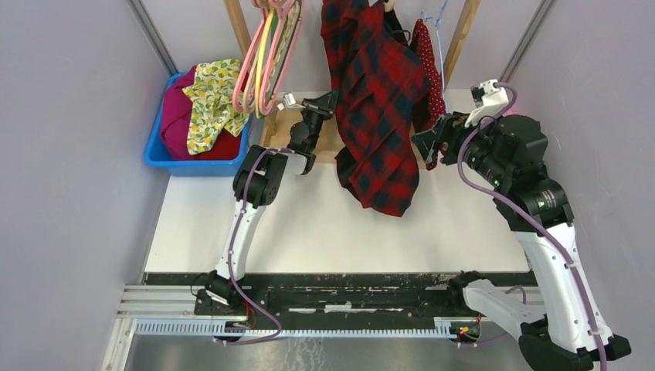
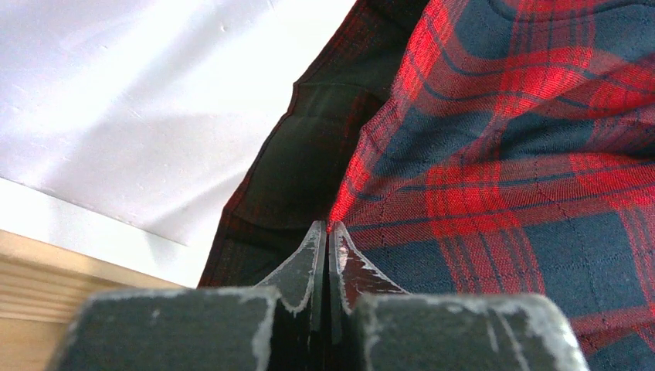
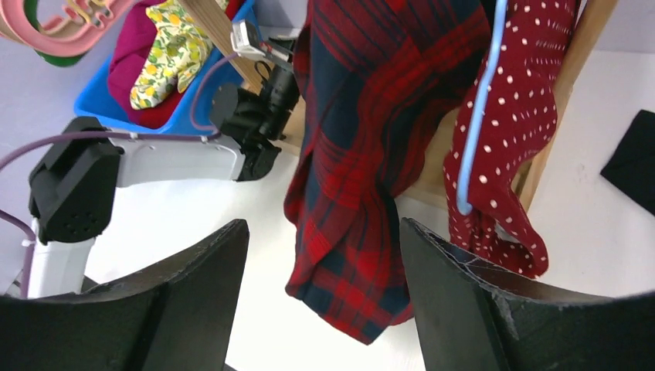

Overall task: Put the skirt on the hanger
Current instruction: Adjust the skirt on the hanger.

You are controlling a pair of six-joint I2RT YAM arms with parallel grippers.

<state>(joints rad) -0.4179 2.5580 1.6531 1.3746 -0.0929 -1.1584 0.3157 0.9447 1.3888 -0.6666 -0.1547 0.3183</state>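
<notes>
Dark-red skirt (image 3: 525,100) is hanging vertically at 2 o'clock from the nearer, open right end effector (image 3: 324,239), the left end effector (image 2: 328,232) sitting closed.

Dark-red skirt (image 3: 525,100) (white dots) — pale-blue hanger (image 3: 479,116); red-black plaid garment (image 3: 363,154)

Bright, even light is seen throughout, and only soft shadows are cast on the table (image 1: 324,224). In the left wrist view, white areas are washed out and the foreground is softened.
</notes>
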